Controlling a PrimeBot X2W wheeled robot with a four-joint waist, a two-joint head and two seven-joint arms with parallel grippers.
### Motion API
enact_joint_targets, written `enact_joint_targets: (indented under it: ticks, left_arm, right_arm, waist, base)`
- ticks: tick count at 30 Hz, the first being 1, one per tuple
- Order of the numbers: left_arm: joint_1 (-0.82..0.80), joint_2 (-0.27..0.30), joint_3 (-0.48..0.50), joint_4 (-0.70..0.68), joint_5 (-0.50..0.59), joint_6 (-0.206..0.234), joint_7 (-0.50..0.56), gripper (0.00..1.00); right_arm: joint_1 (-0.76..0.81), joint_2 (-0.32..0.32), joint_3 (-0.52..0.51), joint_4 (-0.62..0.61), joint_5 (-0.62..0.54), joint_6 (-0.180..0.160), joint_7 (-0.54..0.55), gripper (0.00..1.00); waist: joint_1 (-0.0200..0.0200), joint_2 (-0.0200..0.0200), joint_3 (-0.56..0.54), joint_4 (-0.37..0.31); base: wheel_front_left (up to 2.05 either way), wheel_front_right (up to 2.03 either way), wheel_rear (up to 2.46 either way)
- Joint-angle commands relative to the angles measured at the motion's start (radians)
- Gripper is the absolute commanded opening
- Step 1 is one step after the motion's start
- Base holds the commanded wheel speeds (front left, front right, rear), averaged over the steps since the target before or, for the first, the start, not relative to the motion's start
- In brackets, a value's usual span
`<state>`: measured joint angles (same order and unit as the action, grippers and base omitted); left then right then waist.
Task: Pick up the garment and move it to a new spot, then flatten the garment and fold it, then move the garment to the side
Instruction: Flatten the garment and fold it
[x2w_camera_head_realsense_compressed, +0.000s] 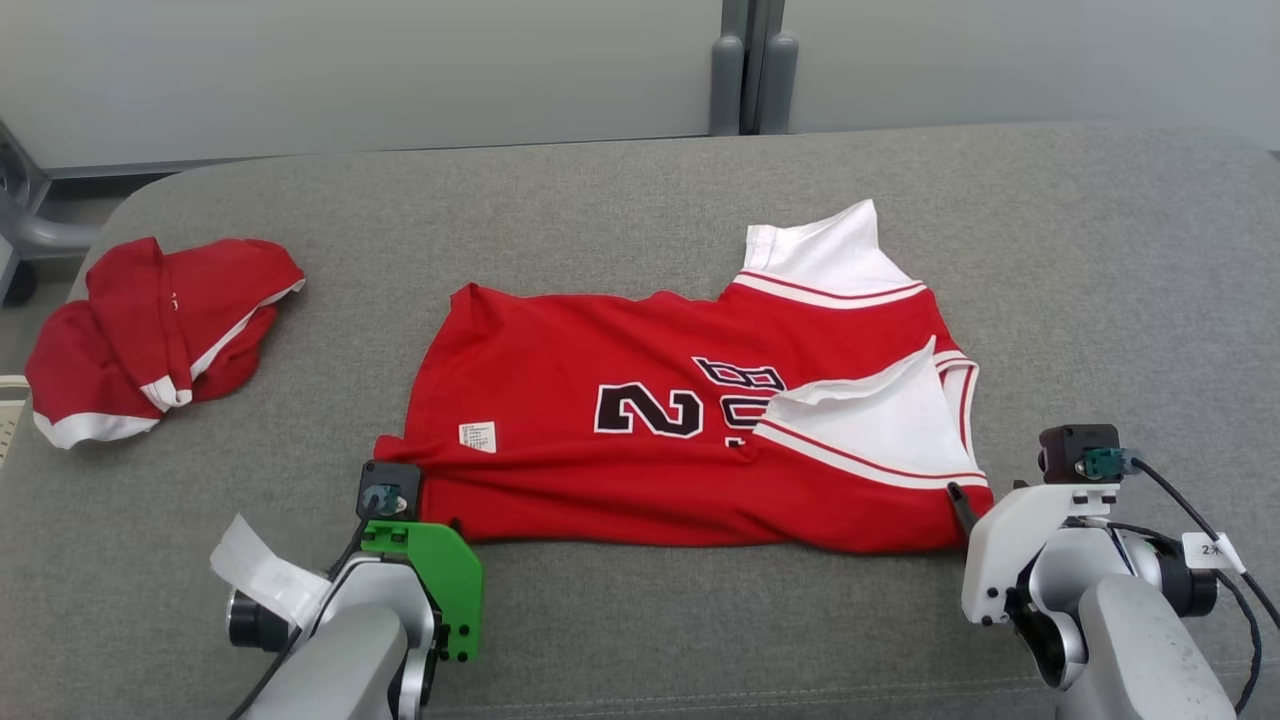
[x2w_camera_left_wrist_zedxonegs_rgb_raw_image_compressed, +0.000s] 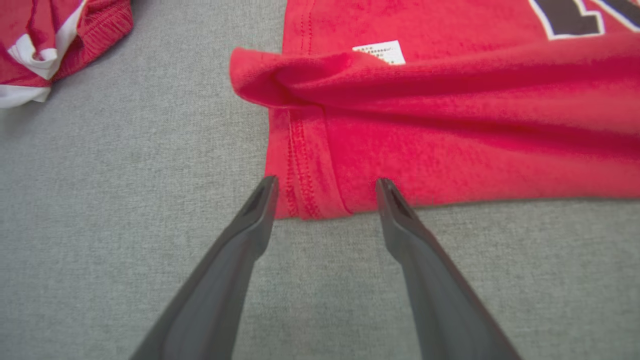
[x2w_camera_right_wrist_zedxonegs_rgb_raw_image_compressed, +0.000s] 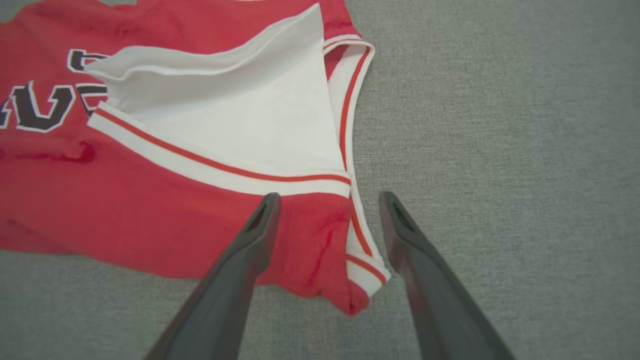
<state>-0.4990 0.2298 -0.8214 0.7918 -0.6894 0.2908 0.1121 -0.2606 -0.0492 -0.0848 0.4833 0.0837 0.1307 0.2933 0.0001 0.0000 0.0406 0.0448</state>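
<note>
The garment (x2w_camera_head_realsense_compressed: 560, 350) is a red jersey with white trim and black lettering. It lies spread sideways on the grey padded surface (x2w_camera_head_realsense_compressed: 640, 200), with two white inner flaps turned up at its right end. My left gripper (x2w_camera_head_realsense_compressed: 440, 522) is open at the garment's near left corner. In the left wrist view, the left gripper (x2w_camera_left_wrist_zedxonegs_rgb_raw_image_compressed: 325, 186) has its fingers on either side of the stitched hem of the garment (x2w_camera_left_wrist_zedxonegs_rgb_raw_image_compressed: 450, 125). My right gripper (x2w_camera_head_realsense_compressed: 962, 505) is open at the near right corner. In the right wrist view, the right gripper (x2w_camera_right_wrist_zedxonegs_rgb_raw_image_compressed: 330, 197) straddles the white-trimmed corner of the garment (x2w_camera_right_wrist_zedxonegs_rgb_raw_image_compressed: 125, 210).
A second red and white piece of clothing (x2w_camera_head_realsense_compressed: 150, 330) lies crumpled at the surface's left end, and its edge (x2w_camera_left_wrist_zedxonegs_rgb_raw_image_compressed: 50, 30) shows in the left wrist view. Grey wall panels and a grey post (x2w_camera_head_realsense_compressed: 745, 70) stand behind the surface. Bare grey fabric lies to the right of the jersey.
</note>
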Motion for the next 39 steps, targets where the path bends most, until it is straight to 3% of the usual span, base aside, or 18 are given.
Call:
enact_joint_targets:
  ticks: [1,19,22,27,34,39]
  left_arm:
    - [-0.027,0.001,-0.003,0.014,0.009,0.008,0.006,1.0]
    - [-0.071,-0.009,-0.054,0.085,0.043,0.006,0.019,1.0]
    - [-0.062,-0.002,-0.056,0.092,0.039,0.007,0.024,1.0]
    - [-0.044,-0.014,-0.056,0.091,0.022,-0.002,0.029,1.0]
    - [-0.051,-0.014,-0.072,0.1,0.026,-0.009,0.045,1.0]
    - [-0.07,-0.011,-0.092,0.103,0.037,-0.016,0.072,1.0]
  right_arm:
    - [-0.018,-0.003,0.004,0.0,-0.014,0.0,0.007,1.0]
    - [0.014,-0.003,0.006,-0.057,-0.046,0.0,0.067,1.0]
    - [0.026,-0.003,0.004,-0.07,-0.052,0.0,0.084,0.94]
    - [0.05,-0.003,-0.005,-0.087,-0.041,0.0,0.12,1.0]
    - [0.061,-0.003,-0.004,-0.089,-0.023,0.0,0.166,1.0]
    - [0.061,-0.003,-0.001,-0.082,-0.022,0.0,0.184,0.91]
  waist:
    - [-0.0001,0.0,0.009,-0.004]
    - [-0.0001,0.0,0.02,0.007]
    - [-0.0001,0.0,0.017,0.008]
    - [-0.0001,0.0,0.01,0.011]
    - [-0.0001,0.0,0.002,0.005]
    - [-0.0001,0.0,-0.002,0.008]
  base:
    - [0.0,0.0,0.0]
    - [0.0,0.0,0.0]
    - [0.0,0.0,0.0]
    - [0.0,0.0,0.0]
    - [0.0,0.0,0.0]
    - [0.0,0.0,0.0]
